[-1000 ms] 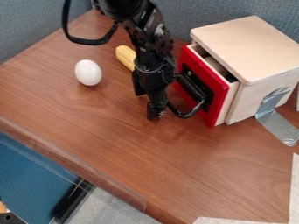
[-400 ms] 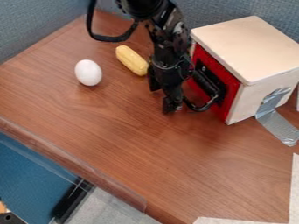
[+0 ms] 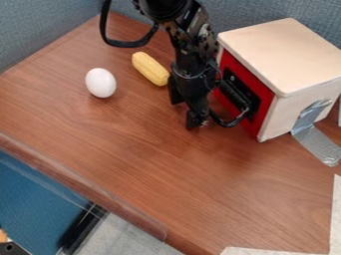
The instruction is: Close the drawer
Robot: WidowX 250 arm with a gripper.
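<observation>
The black gripper (image 3: 188, 112) hangs low over the table, right in front of the drawer's black handle and touching or nearly touching it. The red drawer front (image 3: 265, 107) sits flush against the pale wooden box (image 3: 283, 55), with no gap showing between them. Its curved black handle (image 3: 234, 119) sticks out toward the gripper. Part of the red front is hidden behind the arm.
A white egg (image 3: 100, 82) lies on the left of the wooden table (image 3: 146, 164). Yellow corn (image 3: 150, 68) lies just left of the arm. Grey tape (image 3: 315, 134) holds the box's right side down. Blue partition walls (image 3: 40, 30) stand behind.
The gripper has moved right, toward the box, and the red drawer front has slid in with it, from partly out to flush. Over the last half second almost nothing moved.
</observation>
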